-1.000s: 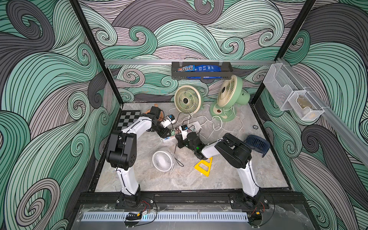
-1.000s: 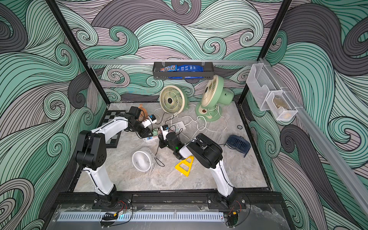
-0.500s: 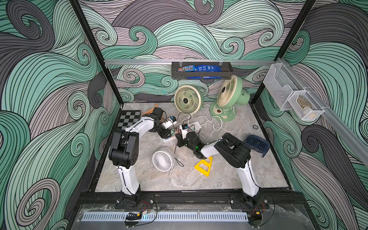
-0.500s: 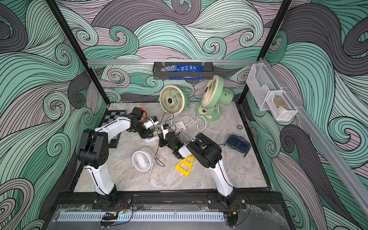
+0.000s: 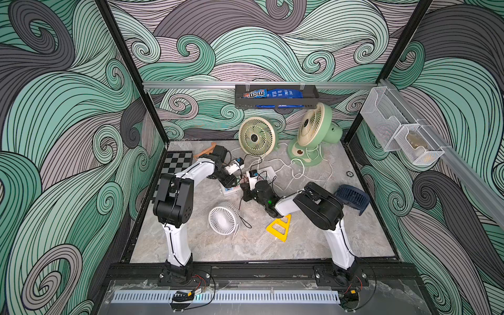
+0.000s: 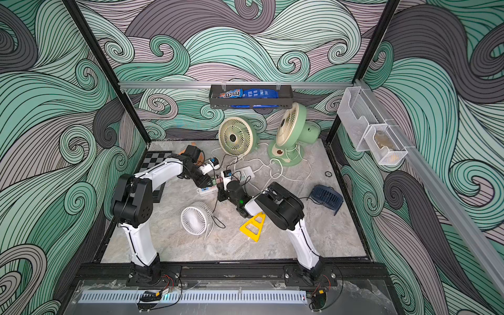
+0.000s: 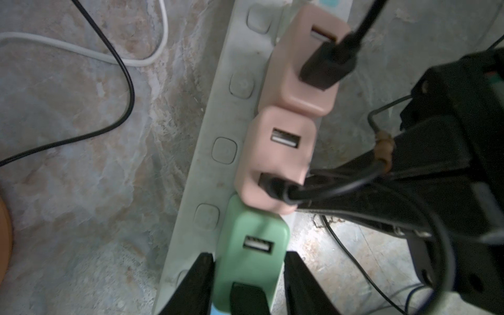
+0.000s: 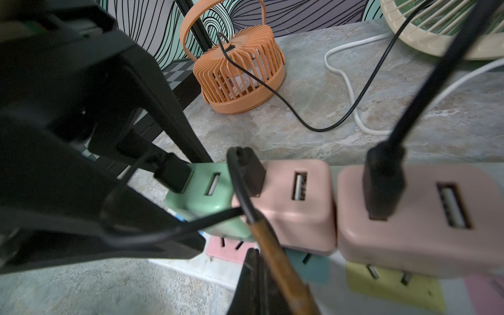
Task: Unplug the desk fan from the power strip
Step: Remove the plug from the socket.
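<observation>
The power strip lies mid-table, its white end showing in both top views. A green adapter and two pink adapters sit plugged in a row. My left gripper straddles the green adapter, fingers against its sides. A black plug sits in the middle pink adapter. Its brown-taped cable runs along my right gripper, which is shut at the strip's pastel sockets. Whether the cable is pinched is unclear. I cannot tell which desk fan each cable feeds.
Fans ring the strip: cream, green, white, navy and orange. Loose white and black cords cross the table. A yellow triangle lies near the right arm, a checkerboard at the left wall.
My left gripper has shifted slightly toward the strip and the right gripper. The right arm has hardly moved.
</observation>
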